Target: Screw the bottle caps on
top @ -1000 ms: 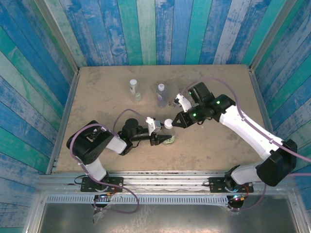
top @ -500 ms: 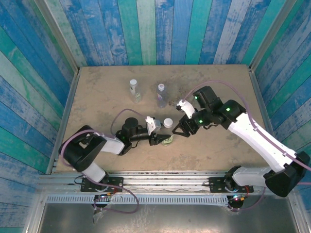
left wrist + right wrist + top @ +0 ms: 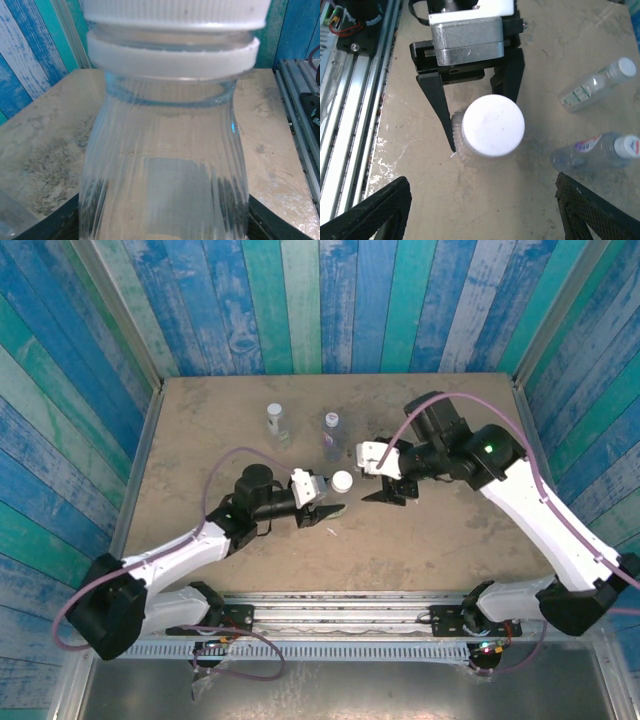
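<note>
The plain bottle (image 3: 162,165) is held upright near the middle of the table (image 3: 440,540), gripped by the left end effector (image 3: 330,508) so that its cap (image 3: 493,125) can be turned. The right end effector (image 3: 393,492) stands open just beside it, clear of the cap.

The clear ribbed plastic bottle (image 3: 162,165) runs off the bottom of the left wrist view, so its base is unseen; its round white plastic screw cap (image 3: 175,12) is cut by the top edge; the black fingers (image 3: 55,225) of the left end effector (image 3: 472,120) sit mostly hidden behind the bottle; the sandy bench (image 3: 45,140) is smeared where it shows through the plastic; a clear thing (image 3: 12,217) at the lower left corner is cropped beyond telling; from the right wrist, the cap covers most of the bottle's body; the right end effector (image 3: 482,182) has its black fingers (image 3: 375,210) cut by the bottom corners; print on the green-yellow-labelled clear bottle (image 3: 585,90) and the pink-purple-labelled clear bottle (image 3: 590,152) is too small to read.
</note>
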